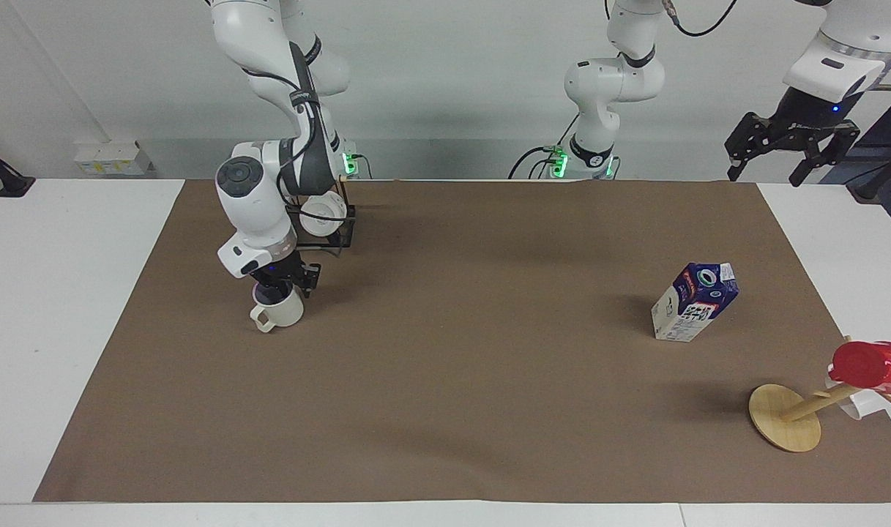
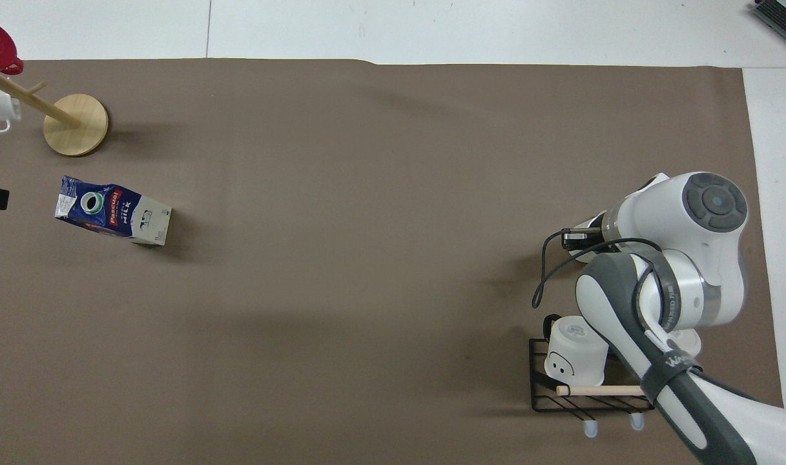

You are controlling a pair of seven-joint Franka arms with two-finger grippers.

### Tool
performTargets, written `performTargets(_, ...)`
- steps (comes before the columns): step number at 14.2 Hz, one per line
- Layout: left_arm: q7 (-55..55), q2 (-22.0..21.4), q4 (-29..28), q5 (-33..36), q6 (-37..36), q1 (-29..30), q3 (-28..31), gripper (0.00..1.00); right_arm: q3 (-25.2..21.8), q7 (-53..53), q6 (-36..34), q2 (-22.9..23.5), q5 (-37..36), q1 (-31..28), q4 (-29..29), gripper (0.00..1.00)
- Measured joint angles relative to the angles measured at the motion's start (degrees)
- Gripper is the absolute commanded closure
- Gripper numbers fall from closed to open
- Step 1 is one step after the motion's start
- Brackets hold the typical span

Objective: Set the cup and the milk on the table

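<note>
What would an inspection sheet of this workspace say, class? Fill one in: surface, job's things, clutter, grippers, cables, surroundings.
Surface: white table overlaid by a brown mat.
Job's things: cup upright on the mat, near the right arm's end; milk standing on the mat, near the left arm's end.
Clutter: black wire rack holding white mugs; wooden mug tree carrying a red cup.
Grippers: right gripper at the cup's rim; left gripper open, raised, waiting.
Cables: black cable looping off the right arm.
Surroundings: pale wall; a white box and a black bracket near the table's edge.
</note>
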Motion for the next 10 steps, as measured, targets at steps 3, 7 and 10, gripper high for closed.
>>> performTargets(3,0.00,0.00,0.00,0.00,0.00,0.00,0.00,0.00,0.04,0.21,-1.73,0.08,0.00,0.54,2.44,1.00)
performTargets(7,-0.03,-0.07,0.00,0.00,-4.12,0.00,0.02,0.00,0.31,0.13,-9.36,0.12,-3.13,3.42,9.13,1.00)
performTargets(10,-0.03,-0.17,0.00,0.00,-5.27,0.00,-0.14,0.00,0.53,1.00,-13.48,0.71,-3.18,9.11,12.88,1.00)
